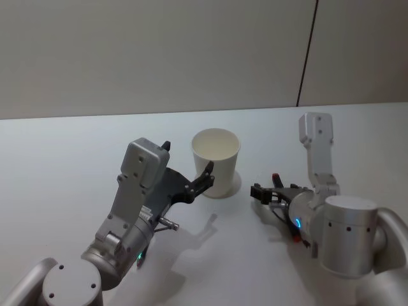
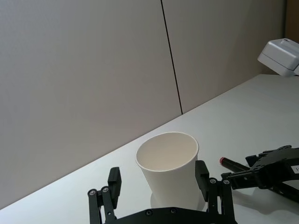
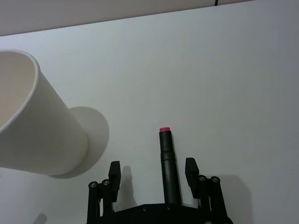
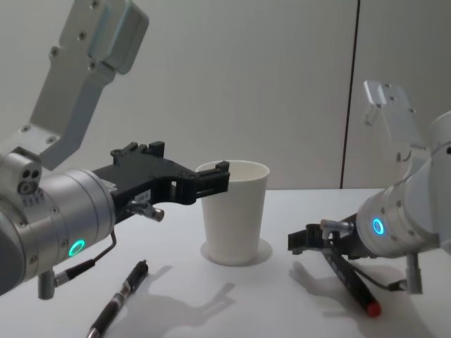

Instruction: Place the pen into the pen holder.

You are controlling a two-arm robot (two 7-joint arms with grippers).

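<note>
Count: two pens, one cup, two pincers. Far left, black pen flat on counter under left arm. Left pincer spread wide, fingers either side of pen holder; contact unclear. Pen holder upright, mid-counter. Right of it, red-tipped pen lies flat between released right pincer, clear of both fingers.

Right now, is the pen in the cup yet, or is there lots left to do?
Nothing is finished yet: the paper cup looks empty. In hand: the right hand is open with a finger on each side of the red-tipped pen, which lies on the table, not gripped. The left hand is open on either side of the cup. Left to do: close on the pen, lift it, drop it into the cup.
</note>
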